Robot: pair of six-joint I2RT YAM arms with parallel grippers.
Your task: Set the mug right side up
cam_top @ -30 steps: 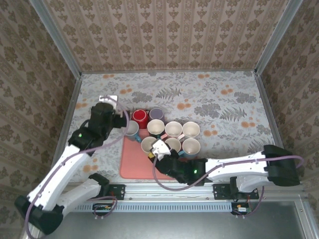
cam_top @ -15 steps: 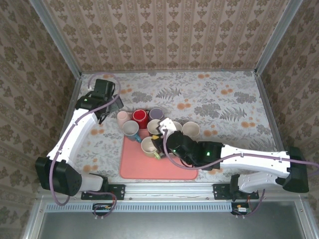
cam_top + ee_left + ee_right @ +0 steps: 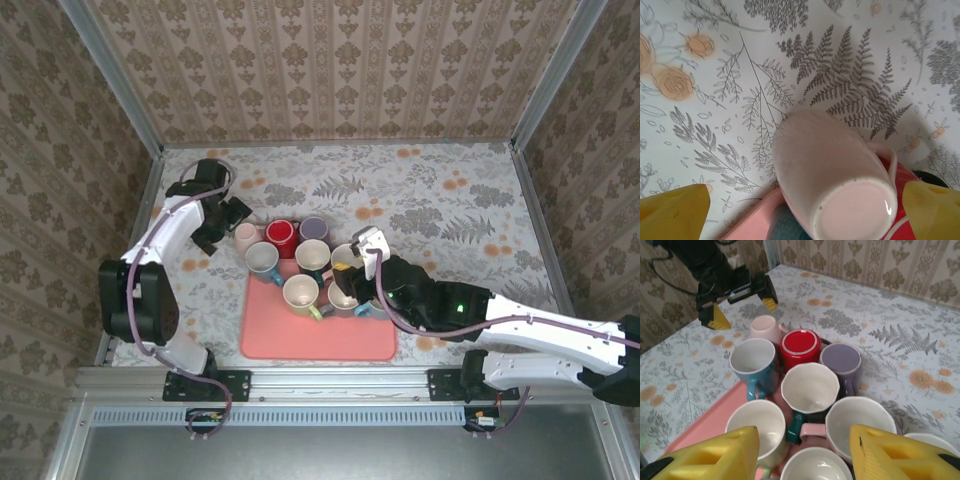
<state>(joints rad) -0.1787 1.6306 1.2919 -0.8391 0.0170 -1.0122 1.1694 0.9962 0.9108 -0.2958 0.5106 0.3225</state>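
A pink tray [image 3: 290, 338] lies at 6 o'clock on the floral table [image 3: 440, 190], a teal mug [image 3: 262, 261] upright at its 11 o'clock corner, a cream mug [image 3: 300, 293] just beside at the teal one's 4 o'clock.

Glossy, smooth ceramic pink mug [image 3: 830, 170]

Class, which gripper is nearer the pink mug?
Left. The left gripper hangs open right at the pink mug; the right gripper is farther off, over the tray.

Damask-papered walls [image 3: 340, 60] on 3 sides (brown), floral tabletop [image 3: 450, 190], perhaps cloth.
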